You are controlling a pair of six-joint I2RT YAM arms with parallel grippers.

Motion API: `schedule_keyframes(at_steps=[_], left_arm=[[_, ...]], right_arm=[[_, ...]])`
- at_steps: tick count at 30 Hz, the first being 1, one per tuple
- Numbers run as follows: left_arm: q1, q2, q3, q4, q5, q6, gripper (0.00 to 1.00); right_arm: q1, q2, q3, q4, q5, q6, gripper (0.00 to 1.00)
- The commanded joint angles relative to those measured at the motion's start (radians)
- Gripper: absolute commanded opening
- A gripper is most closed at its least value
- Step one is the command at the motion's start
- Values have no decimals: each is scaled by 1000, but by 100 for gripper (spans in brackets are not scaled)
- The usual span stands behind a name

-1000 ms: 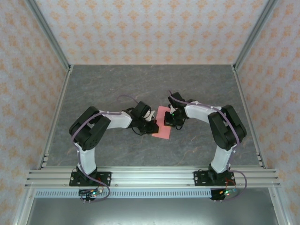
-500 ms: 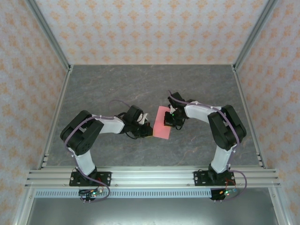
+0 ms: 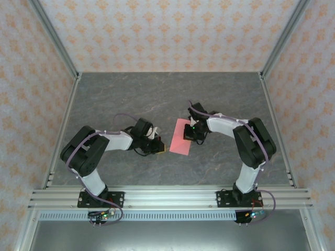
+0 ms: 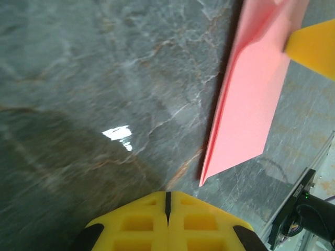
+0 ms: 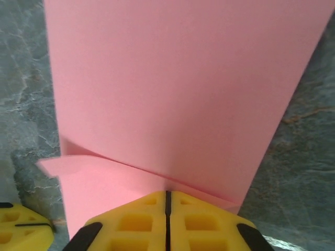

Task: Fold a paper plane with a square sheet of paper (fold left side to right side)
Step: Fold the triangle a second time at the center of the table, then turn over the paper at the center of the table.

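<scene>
The square sheet of paper [image 3: 179, 142] lies on the grey table, folded in half into a tall salmon-pink rectangle [image 4: 251, 99]. My right gripper [image 3: 187, 137] is shut, and its yellow tips [image 5: 167, 194] rest on the sheet's right edge, where the upper layer [image 5: 178, 89] lifts slightly off the lower one. One of its yellow fingers [image 4: 314, 47] overlaps the sheet's far end in the left wrist view. My left gripper [image 3: 159, 147] is shut and holds nothing. Its tips [image 4: 168, 194] hover over bare table a little left of the sheet's near corner.
The grey marbled tabletop [image 3: 157, 94] is bounded by an aluminium frame with patterned walls. A rail [image 3: 167, 196] runs along the near edge, carrying both arm bases.
My left arm has drawn back to the left, off the sheet's left edge. The right arm and the sheet have stayed put.
</scene>
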Motion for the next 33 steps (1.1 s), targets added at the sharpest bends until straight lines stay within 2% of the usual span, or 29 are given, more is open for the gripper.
schedule_keyframes(at_steps=[1, 6, 8, 11, 15, 20, 26, 33], left_arm=[[13, -52, 13, -87, -63, 30, 10], [12, -47, 113, -80, -60, 61, 36], [13, -23, 156, -78, -59, 72, 41], [13, 19, 219, -100, -82, 82, 46], [13, 32, 232, -66, -144, 46, 47], [13, -32, 202, -60, -246, 33, 50], [14, -80, 189, -89, -279, 42, 52], [12, -162, 171, -128, -315, 54, 53]], right_arm=[[-3, -142, -16, 56, 64, 10, 19], [-3, -295, -38, 20, 185, -21, 42], [-3, -332, -55, 2, 214, -26, 51], [-4, -358, -90, 6, 209, -17, 63], [-9, -333, -147, 102, 107, 63, 71], [-13, -251, -172, 216, 10, 150, 72], [-13, -166, -186, 359, -79, 222, 68], [-11, -83, -155, 409, -134, 245, 60]])
